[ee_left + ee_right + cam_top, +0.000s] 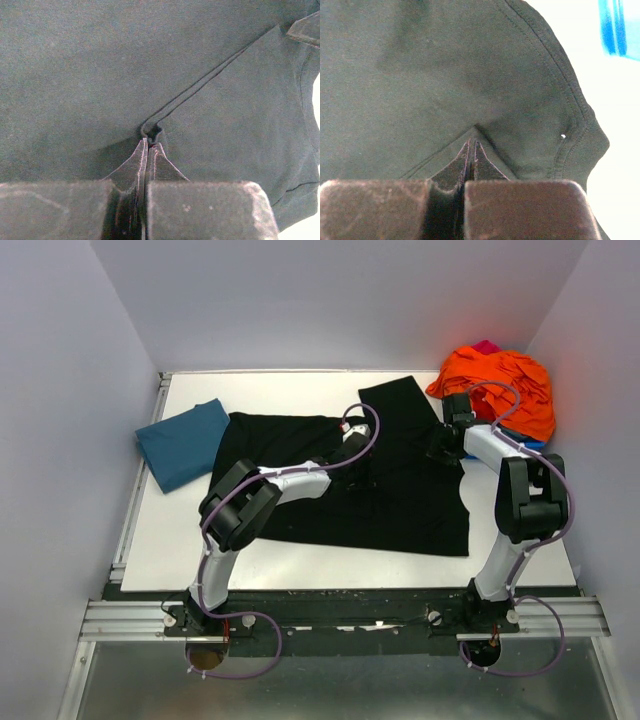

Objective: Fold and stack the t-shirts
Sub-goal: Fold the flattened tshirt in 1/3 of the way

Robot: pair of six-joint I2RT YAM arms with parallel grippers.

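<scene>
The black shirt [400, 500] is spread mid-table, its far corner near the back edge; white table [180, 540] shows front-left. The teal shirt [182, 445] lies folded at the left edge. The left gripper [150, 142] and right gripper [471, 145] are closed, each apparently pinching black shirt cloth.

White table [175, 540], black t-shirt [405, 495] spread across middle, folded teal t-shirt [183, 444] left, orange heap [510, 390] right

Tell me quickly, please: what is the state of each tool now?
Left tool: closed, pinching a fold of the black t-shirt.
Right tool: closed, pinching the same black t-shirt.
</scene>
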